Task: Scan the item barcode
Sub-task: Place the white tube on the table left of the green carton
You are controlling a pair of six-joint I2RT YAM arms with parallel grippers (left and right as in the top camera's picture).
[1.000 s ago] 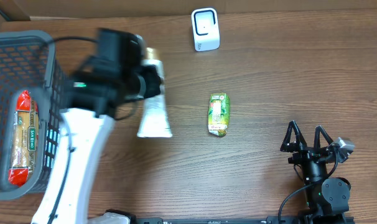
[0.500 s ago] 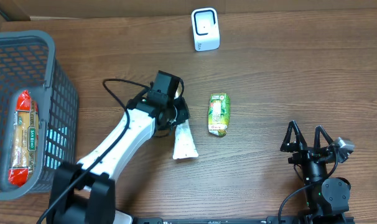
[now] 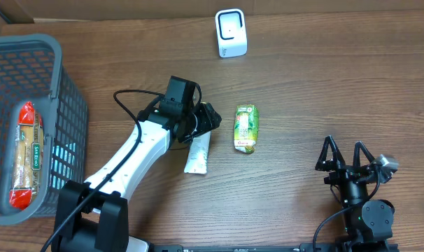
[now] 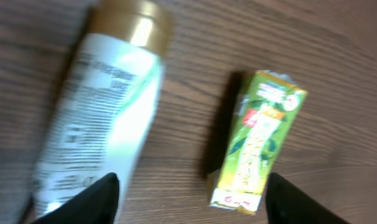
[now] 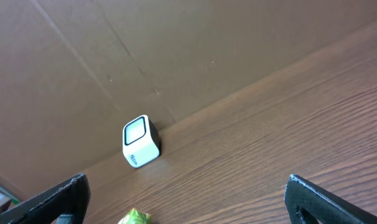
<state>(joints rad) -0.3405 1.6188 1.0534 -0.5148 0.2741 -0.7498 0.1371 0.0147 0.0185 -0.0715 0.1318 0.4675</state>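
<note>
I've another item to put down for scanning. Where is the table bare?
Widest bare wood: right of the carton, between the scanner and the right gripper. A smaller patch lies between the basket and the scanner. Crowded: the middle, where the left gripper hovers by the tube beside the carton.

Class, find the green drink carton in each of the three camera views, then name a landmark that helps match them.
Overhead: the green drink carton lies near the centre, right of the white tube.
Left wrist: the carton is right of centre, with the tube on its left.
Right wrist: only a green tip shows at the bottom edge.
Landmark: the white scanner is in the overhead and right wrist views.
</note>
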